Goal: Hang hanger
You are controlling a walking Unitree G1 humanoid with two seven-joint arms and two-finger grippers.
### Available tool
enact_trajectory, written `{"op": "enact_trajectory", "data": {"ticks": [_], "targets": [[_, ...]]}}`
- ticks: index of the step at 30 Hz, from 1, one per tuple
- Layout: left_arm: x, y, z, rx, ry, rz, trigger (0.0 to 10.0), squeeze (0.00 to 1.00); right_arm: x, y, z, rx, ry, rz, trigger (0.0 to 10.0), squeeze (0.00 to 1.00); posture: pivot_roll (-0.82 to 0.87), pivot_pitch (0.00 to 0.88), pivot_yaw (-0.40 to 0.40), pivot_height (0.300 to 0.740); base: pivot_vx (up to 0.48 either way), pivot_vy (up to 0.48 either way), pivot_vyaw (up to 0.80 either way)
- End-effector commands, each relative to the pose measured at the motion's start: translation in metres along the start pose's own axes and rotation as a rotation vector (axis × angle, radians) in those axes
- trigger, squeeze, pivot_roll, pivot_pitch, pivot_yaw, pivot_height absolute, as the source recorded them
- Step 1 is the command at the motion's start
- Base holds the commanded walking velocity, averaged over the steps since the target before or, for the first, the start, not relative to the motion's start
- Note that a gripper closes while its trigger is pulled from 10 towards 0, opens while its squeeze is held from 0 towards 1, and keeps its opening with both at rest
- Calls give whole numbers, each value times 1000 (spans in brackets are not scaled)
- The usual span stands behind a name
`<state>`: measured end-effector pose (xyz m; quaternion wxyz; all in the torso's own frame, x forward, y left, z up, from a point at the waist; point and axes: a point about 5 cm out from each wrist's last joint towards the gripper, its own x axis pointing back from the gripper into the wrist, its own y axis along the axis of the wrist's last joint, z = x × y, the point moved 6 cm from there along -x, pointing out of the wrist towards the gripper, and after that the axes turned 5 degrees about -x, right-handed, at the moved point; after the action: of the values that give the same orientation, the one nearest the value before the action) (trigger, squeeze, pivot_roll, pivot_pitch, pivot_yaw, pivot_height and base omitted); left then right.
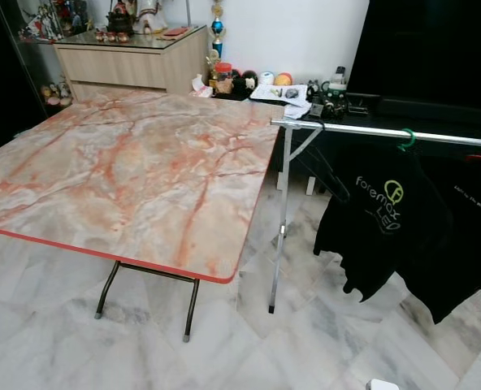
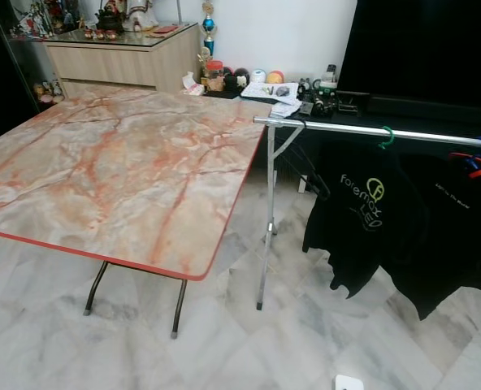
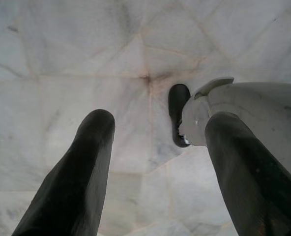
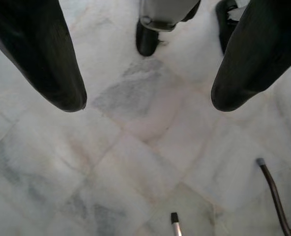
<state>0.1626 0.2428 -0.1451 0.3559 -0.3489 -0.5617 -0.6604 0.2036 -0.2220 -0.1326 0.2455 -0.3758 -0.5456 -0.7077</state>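
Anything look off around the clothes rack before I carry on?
Nothing stands out. The black T-shirt hangs on its green hanger hook from the rail, the rack stands upright beside the marble-pattern table, and an empty black hanger dangles near the rail's end. Both grippers point down at bare floor, holding nothing.

A room in a home: marble floor (image 1: 54, 341), a folding marble-pattern surface (image 1: 127, 162), a metal rack (image 1: 370, 130) hung with a black T-shirt (image 1: 387, 219), a wooden cabinet (image 1: 127, 65) carrying ornaments, and a dark TV (image 1: 427, 49).
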Motion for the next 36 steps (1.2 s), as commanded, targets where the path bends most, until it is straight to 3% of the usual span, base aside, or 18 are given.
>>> {"op": "enact_trajectory", "data": {"ticks": [1,25,36], "targets": [[1,-7,2,-5,3,19,10000,0,0,-2,3,-4,5,8,10000,0,177,0,15,740,0,-322,0],[1,-6,1,1,0,18,10000,0,0,-2,2,0,0,10,10000,0,178,0,10,740,0,-326,0],[-1,3,1,20,6,5,10000,0,-3,7,6,-6,3,-5,10000,0,182,0,10,740,0,0,0]]}}
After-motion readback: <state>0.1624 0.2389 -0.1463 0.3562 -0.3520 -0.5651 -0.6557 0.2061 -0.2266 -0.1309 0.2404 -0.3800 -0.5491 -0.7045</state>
